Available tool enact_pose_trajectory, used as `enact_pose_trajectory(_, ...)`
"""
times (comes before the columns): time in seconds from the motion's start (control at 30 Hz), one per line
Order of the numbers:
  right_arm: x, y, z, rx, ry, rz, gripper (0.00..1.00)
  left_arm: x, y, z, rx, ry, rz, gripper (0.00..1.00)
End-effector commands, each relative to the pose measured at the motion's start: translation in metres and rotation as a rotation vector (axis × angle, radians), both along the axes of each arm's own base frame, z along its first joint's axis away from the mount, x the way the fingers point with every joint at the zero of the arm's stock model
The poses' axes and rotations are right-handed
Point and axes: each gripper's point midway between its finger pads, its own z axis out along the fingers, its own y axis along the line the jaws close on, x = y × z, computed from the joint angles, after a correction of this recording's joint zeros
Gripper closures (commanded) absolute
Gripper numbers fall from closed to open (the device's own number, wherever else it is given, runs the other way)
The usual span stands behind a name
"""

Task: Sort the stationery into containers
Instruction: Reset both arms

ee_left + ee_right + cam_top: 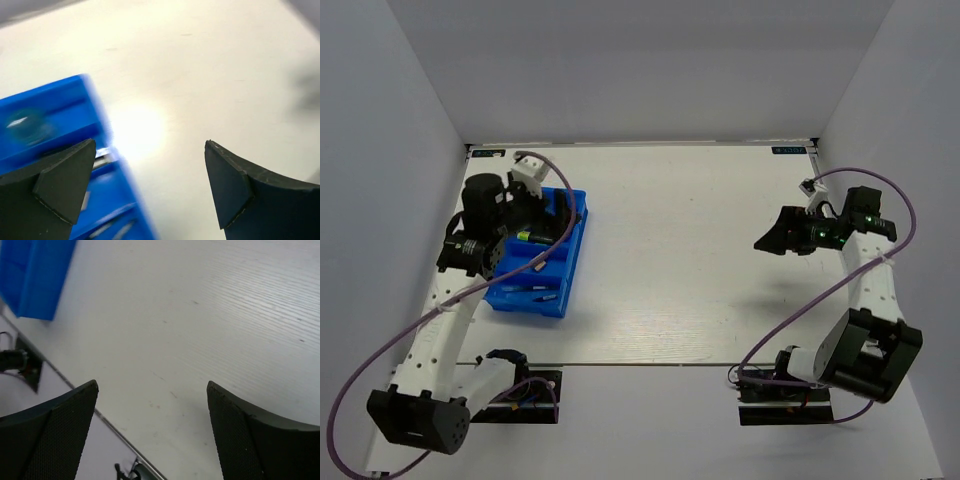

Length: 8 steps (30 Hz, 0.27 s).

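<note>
The blue tray (525, 300) sat on the left side of the table (700, 260), a highlighter (535, 238) lying in one compartment. The left gripper (150, 145) hovered over the tray, fingers wide apart and empty. The right gripper (152, 385) hung well apart on the right, likewise spread and holding nothing.

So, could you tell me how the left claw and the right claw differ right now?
The left claw hangs at the edge of the blue tray; the right claw hangs over the table, far from the tray. The left claw's view is blurred; the right claw's is too. Both stand open and empty.
</note>
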Motion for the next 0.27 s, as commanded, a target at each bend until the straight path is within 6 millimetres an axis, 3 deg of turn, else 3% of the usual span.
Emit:
enact_pose_trajectory(0.0, 0.025, -0.030, 0.006, -0.210, -0.114, -0.211, 0.10, -0.041, -0.060, -0.016, -0.181, 0.328, -0.107, 0.00)
enact_pose_trajectory(0.03, 0.030, -0.047, -0.007, -0.293, -0.112, -0.297, 0.10, -0.058, -0.084, -0.024, -0.119, 0.349, -0.160, 0.00)
enact_pose_trajectory(0.17, 0.035, -0.058, -0.002, -0.322, -0.222, -0.437, 0.10, -0.075, -0.111, -0.062, 0.035, 0.364, -0.200, 0.00)
enact_pose_trajectory(0.23, 0.031, -0.056, -0.006, -0.333, -0.217, -0.439, 0.10, -0.083, -0.121, -0.070, 0.062, 0.376, -0.235, 0.00)
